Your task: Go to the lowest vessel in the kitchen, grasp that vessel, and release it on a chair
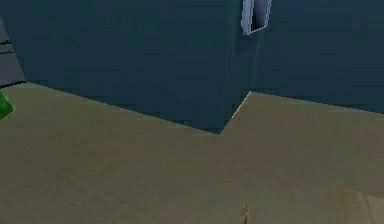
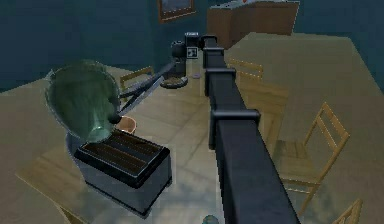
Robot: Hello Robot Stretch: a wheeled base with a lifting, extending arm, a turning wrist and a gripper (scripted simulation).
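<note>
**Forward view.** Dark teal walls (image 1: pixel 120 60) met at an outward corner near the middle. Tan floor (image 1: pixel 150 170) ran below them. A white-framed panel (image 1: pixel 255 15) sat high on the wall, cut by the top edge. A scrap of bright green (image 1: pixel 4 106) showed at the left edge, too little to name.

**Arm side view.** The arm (image 2: pixel 235 130) ran as a dark square bar from the bottom edge out over a pale wooden tabletop (image 2: pixel 35 115). At its far end the hand (image 2: pixel 176 62) stood against the teal wall. A low round thing (image 2: pixel 172 84), possibly the vessel, lay on the far part of the tabletop right at the hand. Could not tell whether the hand was over it, beside it or touching it. Could not tell the state of the fingers, nor whether the hand held anything.

Nearer the camera a grey-green flared cone (image 2: pixel 85 95) stood on the tabletop's left part. A dark slotted box (image 2: pixel 125 160), toaster-like, stood just in front of it. A small brown-orange thing (image 2: pixel 128 122) lay between the two.

One wooden chair (image 2: pixel 322 140) stood right of the arm. A second chair (image 2: pixel 137 76) stood at the far side, left of the hand. A window (image 2: pixel 178 8) and wooden cabinets (image 2: pixel 255 20) showed along the top edge.
</note>
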